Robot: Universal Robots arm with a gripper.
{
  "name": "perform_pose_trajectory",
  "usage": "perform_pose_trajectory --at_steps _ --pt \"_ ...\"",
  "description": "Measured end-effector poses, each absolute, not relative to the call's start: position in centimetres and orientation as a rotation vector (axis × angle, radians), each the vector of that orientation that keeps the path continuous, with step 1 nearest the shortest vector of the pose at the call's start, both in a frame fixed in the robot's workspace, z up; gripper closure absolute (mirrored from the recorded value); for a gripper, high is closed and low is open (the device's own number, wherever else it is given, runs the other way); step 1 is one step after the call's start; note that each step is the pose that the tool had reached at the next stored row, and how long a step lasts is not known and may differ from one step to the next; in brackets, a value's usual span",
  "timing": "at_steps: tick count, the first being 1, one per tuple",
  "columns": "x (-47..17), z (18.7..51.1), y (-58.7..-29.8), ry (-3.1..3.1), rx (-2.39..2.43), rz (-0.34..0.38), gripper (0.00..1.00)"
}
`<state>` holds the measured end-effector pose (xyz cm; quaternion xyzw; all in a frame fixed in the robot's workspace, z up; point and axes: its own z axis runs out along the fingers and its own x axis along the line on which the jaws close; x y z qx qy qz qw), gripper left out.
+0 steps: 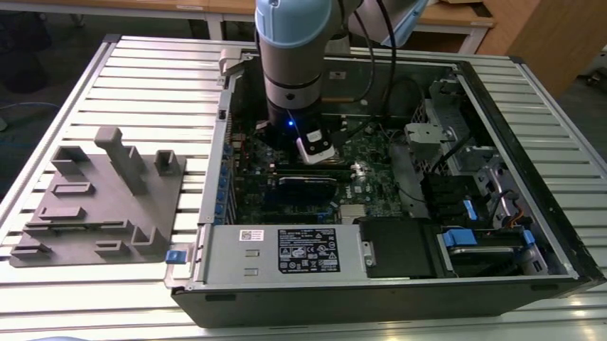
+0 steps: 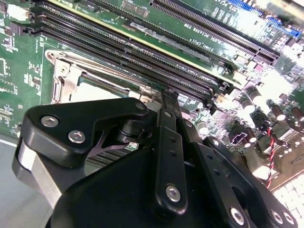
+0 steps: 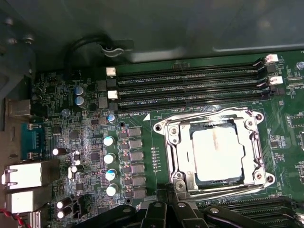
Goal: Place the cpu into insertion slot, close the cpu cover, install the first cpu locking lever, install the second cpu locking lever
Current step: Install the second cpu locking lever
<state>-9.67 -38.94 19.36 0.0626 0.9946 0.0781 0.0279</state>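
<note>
Overhead, in the exterior view, the arm's gripper hangs low inside the open computer case. In the first wrist view, the cpu sits in the insertion slot under the closed cpu cover. Lever positions and claw state: levers down, claw closed.

Gripper linkage hides most of the cpu cover left of centre in the second wrist view.
</note>
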Motion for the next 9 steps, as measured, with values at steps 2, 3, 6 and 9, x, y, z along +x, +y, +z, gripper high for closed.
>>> perform_pose_trajectory --at_steps 2,3,6,9 --pt "-9.67 19.36 -38.94 3.07 0.193 0.241 0.89" --pt "-9.68 19.39 -38.94 3.07 0.193 0.241 0.89" --pt "-9.67 19.68 -38.93 3.07 0.193 0.242 0.89" --pt "-9.68 20.11 -38.94 3.07 0.193 0.241 0.89"
